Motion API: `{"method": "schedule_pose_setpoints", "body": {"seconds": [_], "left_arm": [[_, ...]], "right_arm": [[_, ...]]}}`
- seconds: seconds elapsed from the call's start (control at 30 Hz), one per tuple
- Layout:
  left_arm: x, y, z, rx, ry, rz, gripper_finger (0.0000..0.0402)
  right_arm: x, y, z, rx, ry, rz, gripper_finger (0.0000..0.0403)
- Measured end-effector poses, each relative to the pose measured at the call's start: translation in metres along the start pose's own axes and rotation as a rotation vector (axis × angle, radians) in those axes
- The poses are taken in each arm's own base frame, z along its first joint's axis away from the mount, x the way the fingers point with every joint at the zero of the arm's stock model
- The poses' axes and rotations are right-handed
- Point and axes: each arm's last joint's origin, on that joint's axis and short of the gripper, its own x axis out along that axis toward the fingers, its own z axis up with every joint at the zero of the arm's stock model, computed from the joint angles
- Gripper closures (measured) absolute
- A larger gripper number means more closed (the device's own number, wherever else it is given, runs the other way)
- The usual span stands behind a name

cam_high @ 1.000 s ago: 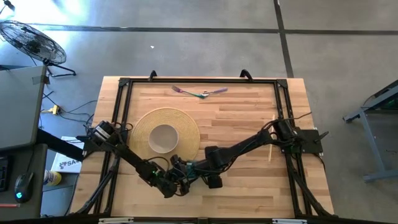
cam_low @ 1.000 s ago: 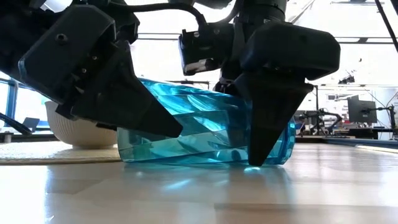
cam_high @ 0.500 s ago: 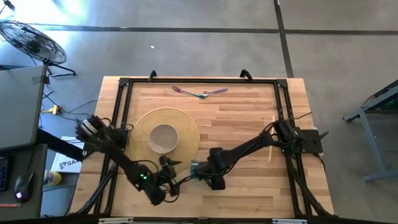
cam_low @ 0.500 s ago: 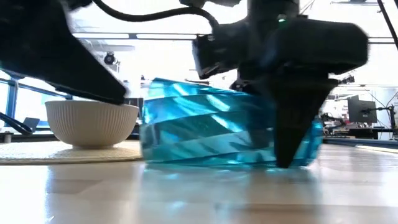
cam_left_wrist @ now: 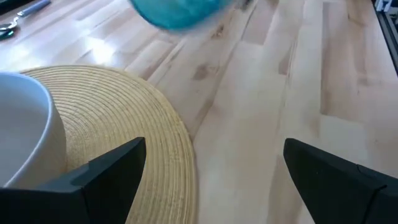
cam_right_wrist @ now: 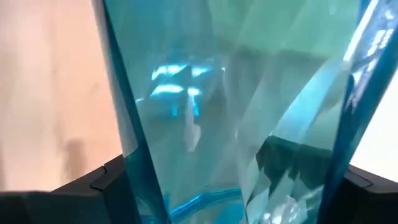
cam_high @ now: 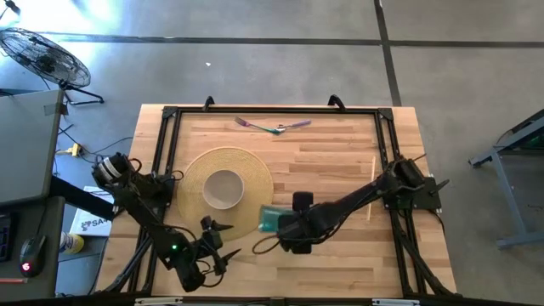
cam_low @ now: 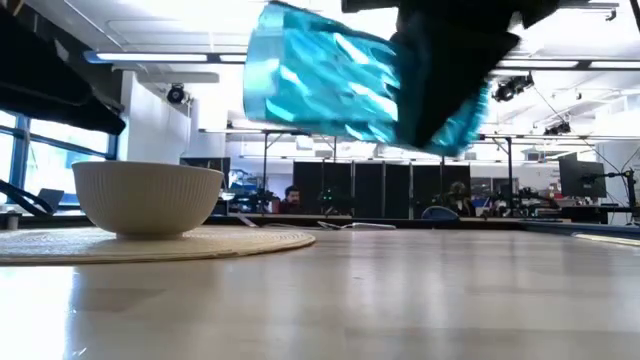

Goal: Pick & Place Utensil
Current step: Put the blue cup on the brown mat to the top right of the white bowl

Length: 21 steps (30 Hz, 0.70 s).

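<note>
A clear blue faceted cup [cam_high: 269, 218] is in my right gripper [cam_high: 276, 224], which is shut on it near the table's middle, beside the woven mat [cam_high: 255, 174]. In the low view the cup [cam_low: 340, 75] hangs tilted, well above the table. My left gripper [cam_high: 214, 244] is open and empty near the table's near left, its fingers [cam_left_wrist: 112, 168] pointing toward the mat. Two utensils [cam_high: 274, 127] lie on the table by the far edge. A white bowl [cam_high: 223, 189] stands on the mat. My right gripper pinches the cup's faceted wall [cam_right_wrist: 143, 155] between its two fingers [cam_right_wrist: 102, 183], which show on either side of the cup. The cup fills the wrist view, so which end the fingers have I cannot tell. The cup is lifted clear of the table and tilted.
The round woven mat [cam_low: 150, 243] with the bowl [cam_low: 150, 197] takes up the table's left middle. A thin pale stick [cam_high: 371, 200] lies by the right frame rail. A black frame [cam_high: 170, 119] runs around the table's edges. Bare wood lies to the right of the cup.
My right gripper has risen with the cup, lifting it clear of the table and tipping it, and has gone a little toward the mat. My left gripper has drawn back from the cup toward the table's near left corner.
</note>
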Motion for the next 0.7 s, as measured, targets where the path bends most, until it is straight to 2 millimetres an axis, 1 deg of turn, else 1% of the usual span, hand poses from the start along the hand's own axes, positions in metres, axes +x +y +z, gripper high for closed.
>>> {"method": "schedule_pose_setpoints", "body": {"seconds": [0.07, 0.17, 0.23, 0.3, 0.37, 0.5, 0.6, 0.7], "left_arm": [[-0.002, -0.001, -0.001, 0.0, -0.002, -0.007, 0.0028], [-0.004, -0.001, -0.001, 0.002, -0.01, -0.008, 0.0028], [-0.005, -0.002, -0.002, 0.003, -0.012, -0.012, 0.0028], [-0.006, -0.002, -0.003, 0.005, -0.011, -0.016, 0.0028], [-0.008, -0.003, -0.003, 0.009, -0.013, -0.02, 0.0028], [-0.008, -0.003, -0.004, 0.011, -0.017, -0.02, 0.0028], [-0.008, -0.003, -0.003, 0.013, -0.018, -0.016, 0.0028], [-0.007, -0.002, -0.003, 0.013, -0.022, -0.012, 0.0028]], "right_arm": [[-0.003, -0.007, 0.005, 0.021, -0.057, -0.065, 0.0083], [0.0, -0.016, 0.01, 0.031, -0.107, -0.165, 0.0083], [0.003, -0.022, 0.014, 0.055, -0.138, -0.201, 0.0083], [0.014, -0.028, 0.016, 0.087, -0.177, -0.217, 0.0083], [0.028, -0.032, 0.013, 0.111, -0.199, -0.22, 0.0083], [0.057, -0.034, 0.006, 0.162, -0.307, -0.209, 0.0083], [0.078, -0.036, 0.001, 0.214, -0.429, -0.163, 0.0083], [0.092, -0.041, -0.002, 0.268, -0.587, -0.111, 0.0083]]}}
